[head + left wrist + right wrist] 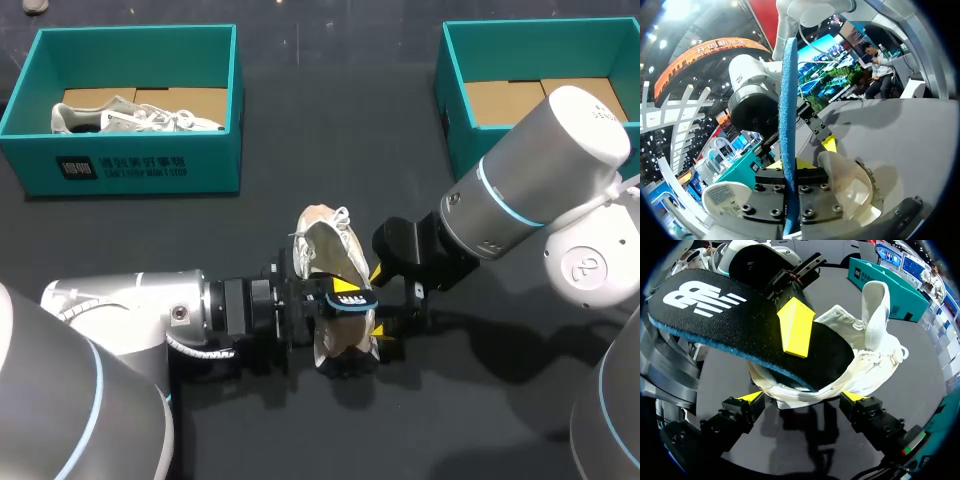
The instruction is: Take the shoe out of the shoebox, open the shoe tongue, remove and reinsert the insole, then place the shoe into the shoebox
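A white shoe [325, 250] lies on the dark table between my two arms, its tongue [875, 305] pulled up. My left gripper [345, 298] is shut on the insole [740, 325], black on top and blue underneath. The insole slants out of the shoe's opening, with its far end still inside. In the left wrist view the insole [788, 100] shows edge-on between the gripper [790, 170] fingers, beside the shoe [850, 185]. My right gripper [804, 399] is open, both yellow tips on the same side of the shoe [860, 365]; in the head view the right gripper [382, 302] is at the shoe's right.
A teal shoebox [130, 165] at the back left holds another white shoe [130, 118]. A second teal shoebox [455, 90] stands at the back right with only cardboard inside. Both arms crowd the table's middle.
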Robot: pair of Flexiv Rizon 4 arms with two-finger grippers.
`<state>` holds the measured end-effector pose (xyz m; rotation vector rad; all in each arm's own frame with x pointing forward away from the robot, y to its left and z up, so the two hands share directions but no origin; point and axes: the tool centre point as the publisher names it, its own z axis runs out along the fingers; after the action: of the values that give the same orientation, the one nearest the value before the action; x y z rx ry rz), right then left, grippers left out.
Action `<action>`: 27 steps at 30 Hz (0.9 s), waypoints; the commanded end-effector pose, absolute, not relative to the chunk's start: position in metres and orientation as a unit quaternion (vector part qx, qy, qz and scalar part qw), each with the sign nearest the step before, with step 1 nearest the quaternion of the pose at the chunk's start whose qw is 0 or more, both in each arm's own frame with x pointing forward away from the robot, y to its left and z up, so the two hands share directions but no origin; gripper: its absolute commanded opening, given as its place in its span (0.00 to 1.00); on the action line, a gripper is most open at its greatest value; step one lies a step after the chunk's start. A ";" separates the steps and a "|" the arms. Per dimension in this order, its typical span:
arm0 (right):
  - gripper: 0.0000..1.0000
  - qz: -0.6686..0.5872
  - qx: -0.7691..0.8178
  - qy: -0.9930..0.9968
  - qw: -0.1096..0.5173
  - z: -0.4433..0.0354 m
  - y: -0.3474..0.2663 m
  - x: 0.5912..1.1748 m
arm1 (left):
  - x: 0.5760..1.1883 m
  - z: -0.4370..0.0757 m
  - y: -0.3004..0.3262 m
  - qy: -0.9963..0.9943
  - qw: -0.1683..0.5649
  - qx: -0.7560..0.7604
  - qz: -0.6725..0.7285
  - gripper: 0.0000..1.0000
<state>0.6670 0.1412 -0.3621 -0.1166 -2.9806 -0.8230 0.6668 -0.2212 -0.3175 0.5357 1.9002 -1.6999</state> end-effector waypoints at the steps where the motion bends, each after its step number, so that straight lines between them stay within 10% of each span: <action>1: 1.00 -0.265 -0.038 -0.963 0.022 -0.363 0.142 0.666 | 0.674 -0.327 -0.224 0.704 0.272 0.197 -0.626 0.00; 20: 1.00 -0.265 -0.038 -0.963 0.022 -0.363 0.142 0.666 | 0.695 -0.350 -0.220 0.737 0.276 0.172 -0.592 0.00; 23: 1.00 -0.265 -0.038 -0.963 0.022 -0.363 0.142 0.666 | 0.689 -0.341 -0.220 0.733 0.269 0.169 -0.601 0.29; 27: 1.00 -0.265 -0.038 -0.963 0.022 -0.363 0.142 0.666 | 0.682 -0.329 -0.220 0.727 0.266 0.171 -0.609 0.31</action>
<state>0.6670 0.1413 -0.3622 -0.1164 -2.9805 -0.8232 0.6871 -0.2249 -0.3345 0.4601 1.9592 -1.6458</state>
